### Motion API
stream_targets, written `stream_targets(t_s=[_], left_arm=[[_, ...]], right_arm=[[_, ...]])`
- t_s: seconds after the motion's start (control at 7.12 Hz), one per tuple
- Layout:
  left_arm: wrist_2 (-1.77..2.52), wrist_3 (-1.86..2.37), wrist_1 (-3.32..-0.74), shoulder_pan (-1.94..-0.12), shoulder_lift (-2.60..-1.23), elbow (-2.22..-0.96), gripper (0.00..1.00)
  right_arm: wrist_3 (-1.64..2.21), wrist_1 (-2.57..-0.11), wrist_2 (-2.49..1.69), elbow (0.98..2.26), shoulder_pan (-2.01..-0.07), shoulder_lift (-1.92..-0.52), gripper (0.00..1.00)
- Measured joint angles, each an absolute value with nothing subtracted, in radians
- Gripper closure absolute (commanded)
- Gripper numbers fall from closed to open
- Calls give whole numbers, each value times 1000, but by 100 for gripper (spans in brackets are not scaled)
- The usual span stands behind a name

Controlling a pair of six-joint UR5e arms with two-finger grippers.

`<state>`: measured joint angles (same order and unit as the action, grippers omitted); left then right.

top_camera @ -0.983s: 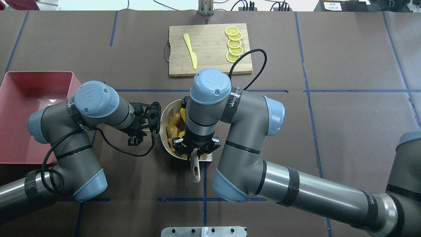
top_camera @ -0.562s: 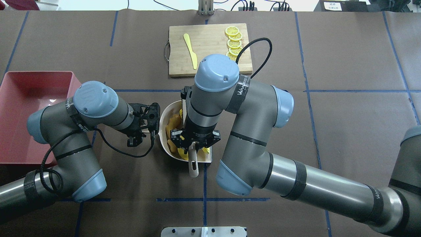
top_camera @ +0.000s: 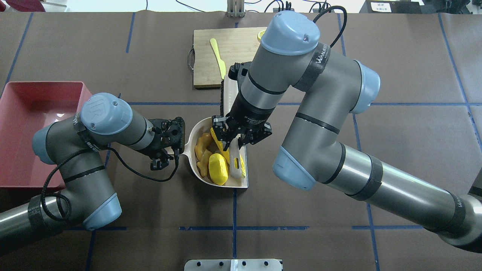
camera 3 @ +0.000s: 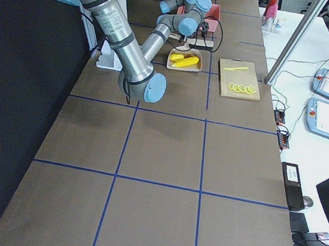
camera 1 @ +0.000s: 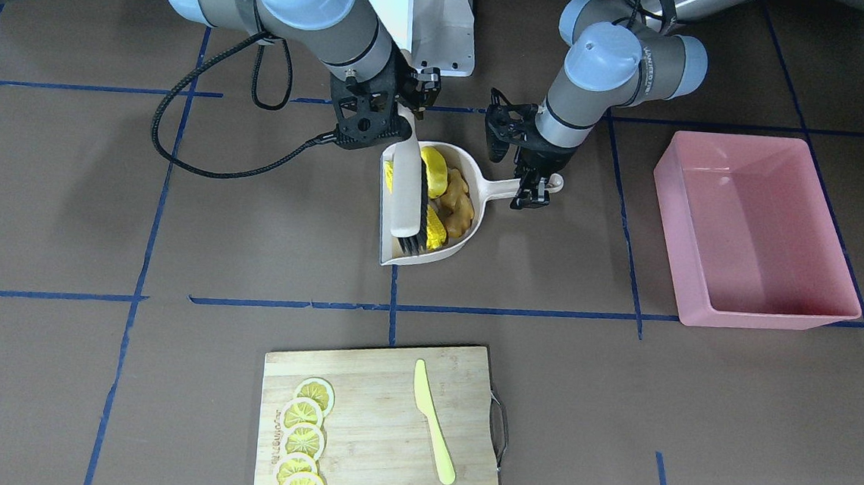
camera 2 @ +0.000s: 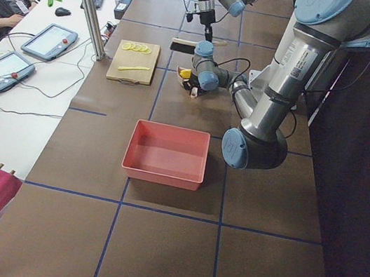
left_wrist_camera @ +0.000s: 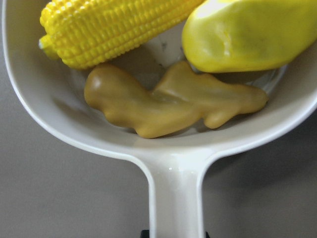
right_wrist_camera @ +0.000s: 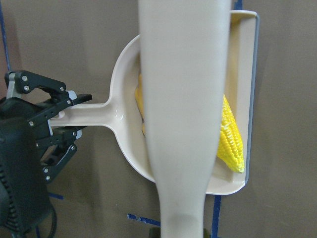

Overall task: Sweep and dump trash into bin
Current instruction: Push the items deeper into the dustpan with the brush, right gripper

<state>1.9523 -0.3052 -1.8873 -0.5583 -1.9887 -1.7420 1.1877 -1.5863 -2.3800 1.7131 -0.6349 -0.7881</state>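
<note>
The trash lies in the beige dustpan point(top_camera: 241, 183): corn cob point(top_camera: 225, 152), yellow potato point(top_camera: 218, 169) and tan ginger root point(top_camera: 201, 150). The left wrist view shows the corn point(left_wrist_camera: 119, 29), potato point(left_wrist_camera: 252, 32) and ginger point(left_wrist_camera: 168, 104) close up. My left gripper point(top_camera: 174, 148) is shut on the dustpan's handle point(camera 1: 519, 191). My right gripper point(top_camera: 237, 141) is shut on a beige brush point(camera 1: 408, 187), which slants over the pan with its bristles in the air, facing left. The pink bin point(camera 1: 752, 227) stands apart on my left, with nothing in it.
A wooden cutting board point(camera 1: 381, 421) with lemon slices point(camera 1: 303, 439) and a pale yellow knife point(camera 1: 434, 433) lies beyond the dustpan. A cable loops in the air by my right arm point(camera 1: 180, 149). A person sits at a side table point(camera 2: 9, 2).
My right arm has risen and swung away from me, tipping the brush up over the pan. The potato now shows in the pan. The left gripper has barely moved.
</note>
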Motion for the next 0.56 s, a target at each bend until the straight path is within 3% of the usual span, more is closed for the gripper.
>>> stream_targets(t_s=[0.56], left_arm=[[2033,-266,-1959,-563,-1982,-1717,100]], right_arm=[[1173,-1589,-2394,1787,-678,-887,100]])
